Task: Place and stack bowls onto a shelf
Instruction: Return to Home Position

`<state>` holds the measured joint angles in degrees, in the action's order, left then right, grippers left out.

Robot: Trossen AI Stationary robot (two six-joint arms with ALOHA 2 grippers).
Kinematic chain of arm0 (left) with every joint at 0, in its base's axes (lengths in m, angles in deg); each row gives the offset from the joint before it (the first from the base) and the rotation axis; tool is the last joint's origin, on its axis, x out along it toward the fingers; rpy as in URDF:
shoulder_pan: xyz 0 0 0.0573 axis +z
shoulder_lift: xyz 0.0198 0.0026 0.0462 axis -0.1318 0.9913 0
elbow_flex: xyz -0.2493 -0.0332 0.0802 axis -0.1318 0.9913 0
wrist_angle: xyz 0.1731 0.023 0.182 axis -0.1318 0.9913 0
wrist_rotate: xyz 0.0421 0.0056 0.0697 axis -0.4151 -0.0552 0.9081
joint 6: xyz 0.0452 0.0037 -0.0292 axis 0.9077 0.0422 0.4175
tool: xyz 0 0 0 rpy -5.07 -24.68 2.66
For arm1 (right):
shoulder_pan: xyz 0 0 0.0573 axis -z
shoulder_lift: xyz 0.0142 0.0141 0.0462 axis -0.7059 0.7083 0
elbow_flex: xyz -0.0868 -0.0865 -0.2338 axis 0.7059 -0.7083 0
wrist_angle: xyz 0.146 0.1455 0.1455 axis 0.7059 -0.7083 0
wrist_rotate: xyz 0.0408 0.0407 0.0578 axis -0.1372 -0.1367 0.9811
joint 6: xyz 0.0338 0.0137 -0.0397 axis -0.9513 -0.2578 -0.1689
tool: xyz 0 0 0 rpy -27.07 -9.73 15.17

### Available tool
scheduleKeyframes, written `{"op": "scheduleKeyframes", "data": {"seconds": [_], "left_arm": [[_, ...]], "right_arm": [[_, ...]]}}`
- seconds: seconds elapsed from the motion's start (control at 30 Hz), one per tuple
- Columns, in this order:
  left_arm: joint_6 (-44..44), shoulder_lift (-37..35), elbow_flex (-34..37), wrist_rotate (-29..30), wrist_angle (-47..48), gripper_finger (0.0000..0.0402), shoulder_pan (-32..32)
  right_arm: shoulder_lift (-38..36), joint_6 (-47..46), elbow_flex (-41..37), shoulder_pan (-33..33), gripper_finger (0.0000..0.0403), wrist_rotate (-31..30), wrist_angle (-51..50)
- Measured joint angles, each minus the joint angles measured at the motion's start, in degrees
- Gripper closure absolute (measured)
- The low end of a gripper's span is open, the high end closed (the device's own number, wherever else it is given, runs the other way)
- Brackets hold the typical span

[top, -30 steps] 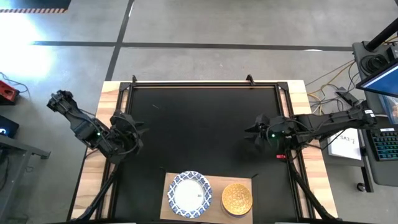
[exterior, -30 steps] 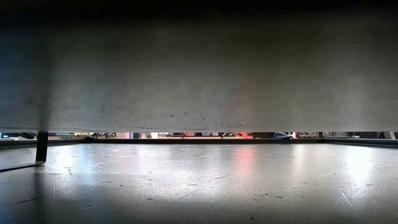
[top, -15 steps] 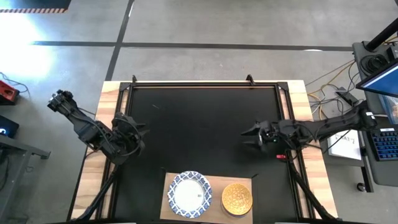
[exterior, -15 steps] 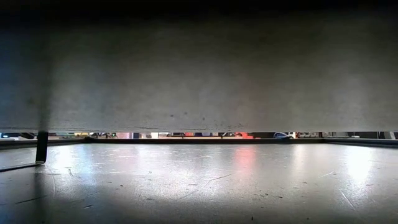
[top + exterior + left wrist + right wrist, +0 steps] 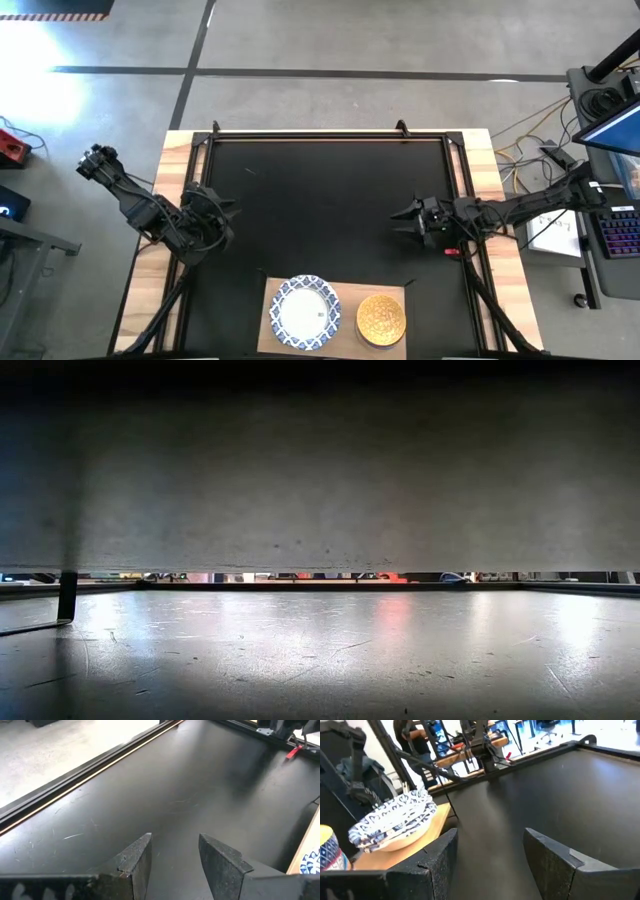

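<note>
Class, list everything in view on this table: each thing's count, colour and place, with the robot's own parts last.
white bowls: one stack, number unclear, white with blue patterned rims, shelf's left end
bowls of several colours: one stack, number unclear, yellow-gold on top, shelf's right end
shelf: one, light wood, bottom middle of the high view
black mat: one, black, covering the table
left claw: one, dark, open, over the mat's left side
right claw: one, dark, open, over the mat's right side

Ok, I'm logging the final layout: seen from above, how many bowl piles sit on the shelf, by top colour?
White pile with blue patterned rims: 1
Yellow-gold-topped pile: 1
Total: 2 piles on the shelf; the bowls inside each cannot be counted.
</note>
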<state>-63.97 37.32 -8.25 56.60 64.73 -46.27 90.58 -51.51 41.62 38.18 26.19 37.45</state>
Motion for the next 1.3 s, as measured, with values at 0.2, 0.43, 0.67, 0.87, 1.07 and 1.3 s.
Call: {"op": "scheduleKeyframes", "data": {"seconds": [0.2, 0.43, 0.67, 0.87, 1.07, 1.3], "left_arm": [[0.0, 0.0, 0.0, 0.0, -0.5, 0.0257, 0.0], [0.0, 0.1, 0.0, 0.0, -0.8, 0.0257, 0.0], [1.4, 0.1, 0.0, 0.0, -1.2, 0.0257, 0.0], [1.6, 0.1, 0.0, 0.0, -2.3, 0.0257, 0.0], [3.1, 0.2, 0.0, 0.0, -2.8, 0.0257, 0.0], [4.4, 0.1, 0.2, 0.0, -3.3, 0.0257, 0.0]], "right_arm": [[0.3, 1.3, 0.0, 0.0, 0.0191, -8.4, -0.4], [0.4, 6.5, 0.0, 0.0, 0.0191, -10.9, -1.7], [0.4, 6.0, 0.0, 0.0, 0.0191, -10.9, -1.7], [-4.9, 6.0, -0.1, 0.0, 0.0191, -10.9, -5.2], [-13.1, 5.9, -0.1, 0.0, 0.0190, -11.0, -7.7], [-18.4, 5.9, -0.1, 0.4, 0.0190, -11.0, -7.5]]}}
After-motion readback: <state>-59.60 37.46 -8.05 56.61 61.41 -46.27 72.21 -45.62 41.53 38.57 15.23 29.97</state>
